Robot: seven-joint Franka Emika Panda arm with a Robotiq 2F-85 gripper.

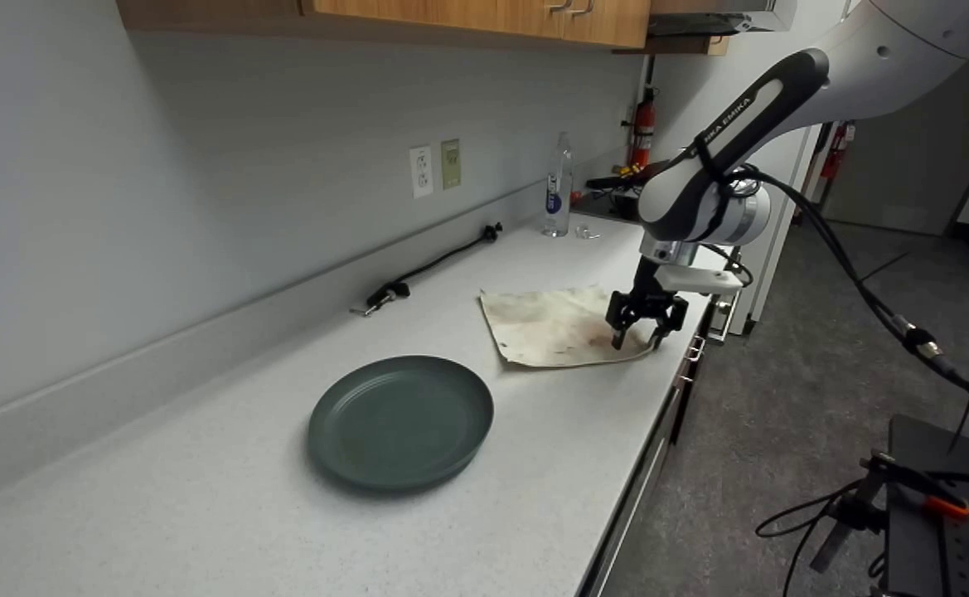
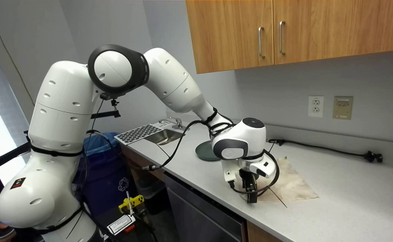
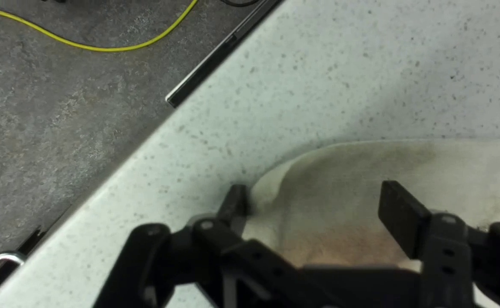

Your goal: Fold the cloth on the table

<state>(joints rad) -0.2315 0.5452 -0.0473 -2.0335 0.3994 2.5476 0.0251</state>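
Your gripper [image 1: 638, 339], jaws apart, straddles an edge of the cloth [image 1: 554, 326] spread beneath it; no finished fold shows, so folding apparently remains.

One bench [image 1: 227, 497] carries one cloth [image 1: 546, 323] and, in an exterior view, counted from that cloth, one plate [image 1: 401, 423] at eight o'clock, one bottle [image 1: 559, 186] at twelve, one flexible rod [image 1: 443, 259] at ten. One arm [image 2: 62, 101], one end effector [image 3: 318, 207], two fingers [image 3: 399, 218]. In an exterior view: two cabinet doors [image 2: 233, 33], two handles [image 2: 260, 42], one outlet [image 2: 316, 106], one wall panel [image 2: 343, 107], one sink [image 2: 164, 136], one faucet [image 2: 179, 125], one blue bin [image 2: 102, 183].
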